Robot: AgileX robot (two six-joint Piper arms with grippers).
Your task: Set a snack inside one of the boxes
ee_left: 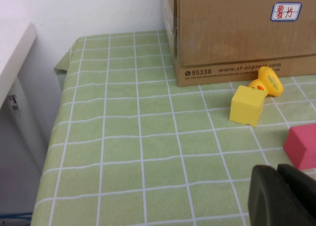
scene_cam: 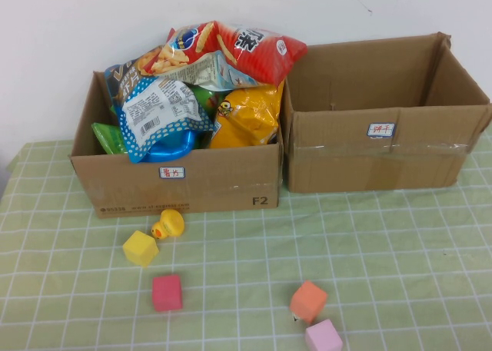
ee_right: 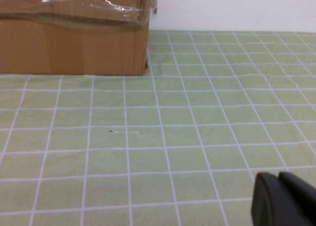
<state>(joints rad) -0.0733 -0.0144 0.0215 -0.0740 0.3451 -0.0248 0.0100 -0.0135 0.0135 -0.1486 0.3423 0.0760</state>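
Snack bags (scene_cam: 207, 82) fill the left box (scene_cam: 177, 183) at the table's back edge; right box (scene_cam: 384, 163) looks empty. Left gripper (ee_left: 279, 196) and right gripper (ee_right: 281, 199) hang near the front edge, jaws closed on nothing, so no pick is under way; next comes reaching for a bag.

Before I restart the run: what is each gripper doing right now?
Left gripper: closed, holding nothing, well above the table near the pink cube.
Right gripper: closed, empty, above bare tablecloth.

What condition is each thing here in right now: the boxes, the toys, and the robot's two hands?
Left box: open, heaped with snack bags.
Right box: open, its inside mostly hidden from view.
Yellow duck: on the cloth by the left box.
Yellow cube: tilted, beside the duck.
Red cube: flat on the cloth.
Left hand: shut, empty, well above the table.
Right hand: shut, empty, well above the table.
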